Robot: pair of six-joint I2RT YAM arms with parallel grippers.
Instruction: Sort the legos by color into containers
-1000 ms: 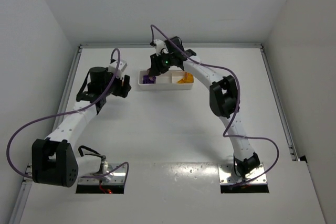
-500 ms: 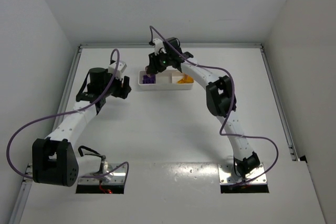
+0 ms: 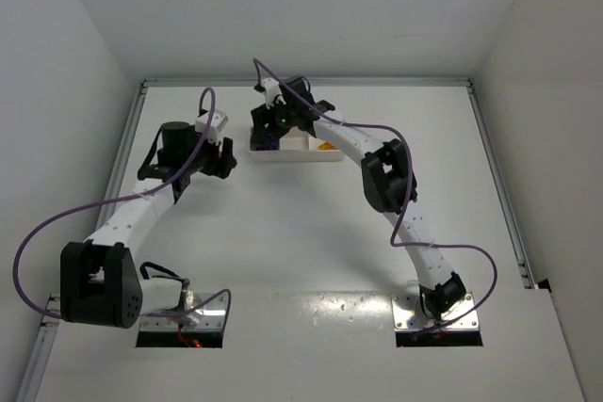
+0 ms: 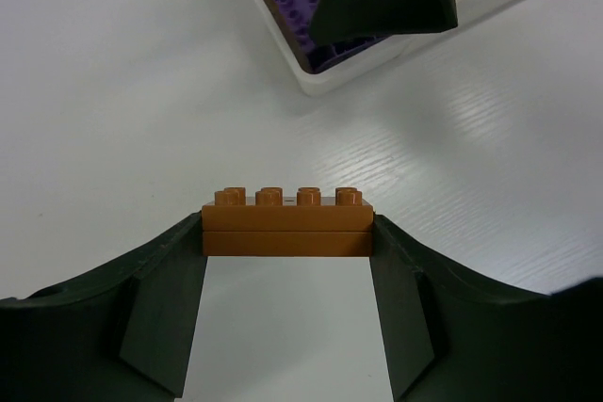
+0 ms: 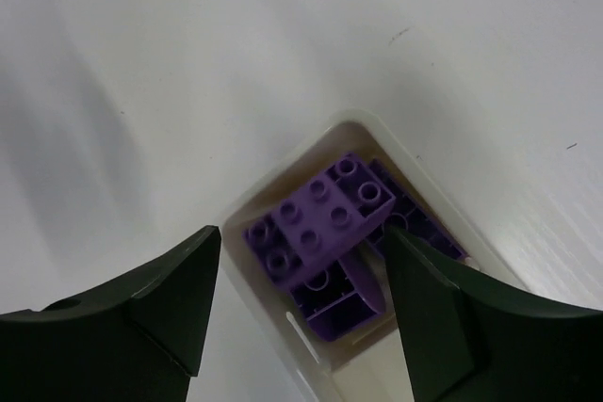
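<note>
White table (image 3: 301, 233), plain white walls (image 3: 283, 7) on three sides, soft even light

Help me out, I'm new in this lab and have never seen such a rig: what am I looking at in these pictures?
These are two robot arms bolted to a white table. The wide picture comes from a camera above and behind them. The two close-ups come from a small camera on each wrist, so the dark shapes at their edges are that arm's own fingers. The left gripper is shut on a brown brick, near a white tray. The right gripper hangs open and empty over the tray's end compartment, where purple bricks lie. Orange bricks lie at the tray's other end.
</note>
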